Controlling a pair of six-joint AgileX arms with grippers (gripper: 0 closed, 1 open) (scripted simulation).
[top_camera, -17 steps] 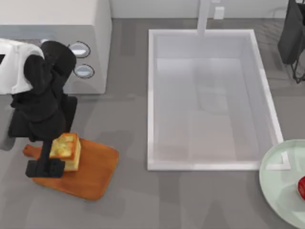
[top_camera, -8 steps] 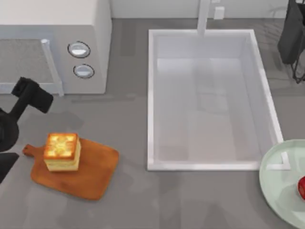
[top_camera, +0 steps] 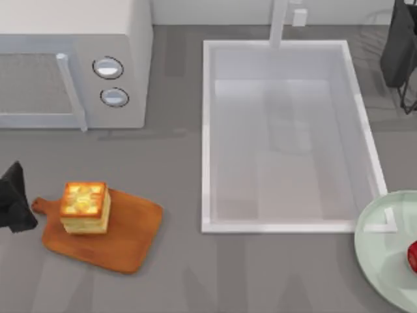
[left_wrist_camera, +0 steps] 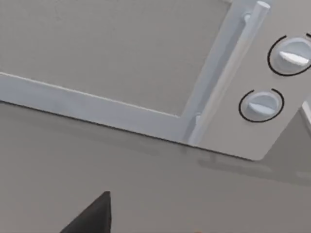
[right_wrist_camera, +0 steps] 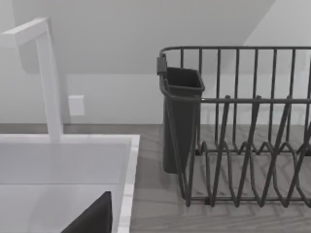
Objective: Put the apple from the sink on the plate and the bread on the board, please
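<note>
Since half a second ago the left arm has drawn back further toward the desk's left edge, and now just a dark part of it (top_camera: 13, 207) shows beside the board's handle; whether the left claw is open or closed cannot be told, and it holds nothing that can be seen. On the board (top_camera: 127, 238), near the desk's front-left corner, the bread (top_camera: 85, 207) sits upright with its browned top up. At the front-right corner the plate (top_camera: 384, 244) is cut off by the desk's right edge, and the apple (top_camera: 412, 255) lies on it, only a red sliver of it in sight. Between board and plate, the sink (top_camera: 206, 130) has a bare white basin, its faucet (top_camera: 278, 23) rising at the back edge. At the back-left corner stands the microwave (top_camera: 78, 65), door shut. A dark dish rack (right_wrist_camera: 243, 145) with a cutlery cup stands beside the sink at the back right. For the right claw, too, open or closed cannot be told.
</note>
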